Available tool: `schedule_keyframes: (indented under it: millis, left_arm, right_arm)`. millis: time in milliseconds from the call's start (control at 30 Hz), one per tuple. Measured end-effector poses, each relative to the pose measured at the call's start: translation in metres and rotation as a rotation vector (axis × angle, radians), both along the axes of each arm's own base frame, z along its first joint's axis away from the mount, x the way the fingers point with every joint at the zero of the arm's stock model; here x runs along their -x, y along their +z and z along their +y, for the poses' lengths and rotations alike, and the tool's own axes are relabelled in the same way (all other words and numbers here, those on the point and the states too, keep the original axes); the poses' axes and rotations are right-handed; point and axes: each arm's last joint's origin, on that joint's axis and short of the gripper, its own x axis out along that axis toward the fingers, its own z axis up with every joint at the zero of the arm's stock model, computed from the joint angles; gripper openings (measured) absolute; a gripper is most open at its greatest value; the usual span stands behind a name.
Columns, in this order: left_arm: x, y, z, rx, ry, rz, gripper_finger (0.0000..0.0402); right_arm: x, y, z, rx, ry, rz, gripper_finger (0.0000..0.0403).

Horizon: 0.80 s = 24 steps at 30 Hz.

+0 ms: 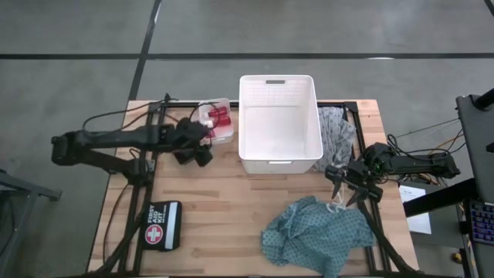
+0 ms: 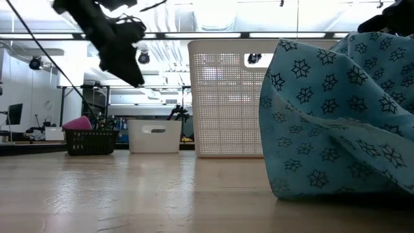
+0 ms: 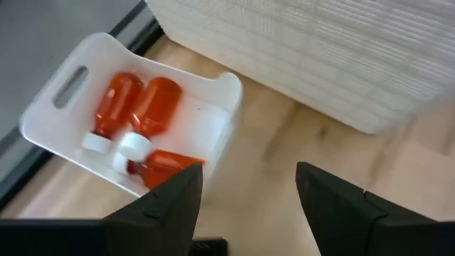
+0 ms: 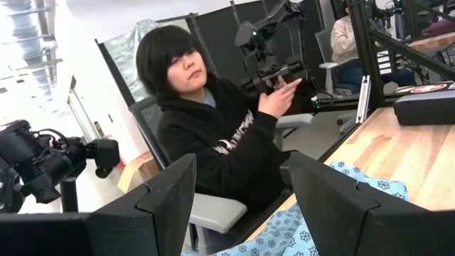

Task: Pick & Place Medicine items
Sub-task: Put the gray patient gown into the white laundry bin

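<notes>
Where bottles (image 3: 138, 114) lie, small tray (image 3: 64, 117).

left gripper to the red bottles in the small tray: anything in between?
Nothing visible. The left gripper hangs open beside the small white tray, with only bare table between; the three red bottles lie uncovered inside. The tray's low wall is the only edge to clear.

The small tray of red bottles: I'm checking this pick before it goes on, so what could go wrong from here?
1. Three red bottles lie packed together in the small white tray, so the open left gripper may nudge neighbours or grab two.
2. The tray sits at the table's back edge and looks light; a push might slide it off.
3. The big white basket stands close beside, leaving little room.
</notes>
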Motion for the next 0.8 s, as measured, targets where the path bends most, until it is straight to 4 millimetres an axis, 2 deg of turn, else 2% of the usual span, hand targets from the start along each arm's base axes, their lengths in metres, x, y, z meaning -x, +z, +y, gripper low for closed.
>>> schedule_keyframes:
  millis: [167,333,600,800]
  left_arm:
    - [0.011,-0.005,-0.021,0.051,-0.023,-0.047,0.0232]
    - [0.013,-0.012,-0.038,0.082,-0.027,-0.065,0.0232]
    - [0.014,-0.017,-0.047,0.111,0.007,-0.080,0.0232]
    - [0.005,-0.021,-0.052,0.113,-0.049,-0.194,0.0232]
  right_arm:
    - [0.000,0.000,0.000,0.000,0.000,0.000,0.0224]
    - [0.000,0.000,0.000,0.000,0.000,0.000,0.0224]
    - [0.000,0.000,0.000,0.000,0.000,0.000,0.0224]
    - [0.000,0.000,0.000,0.000,0.000,0.000,0.0224]
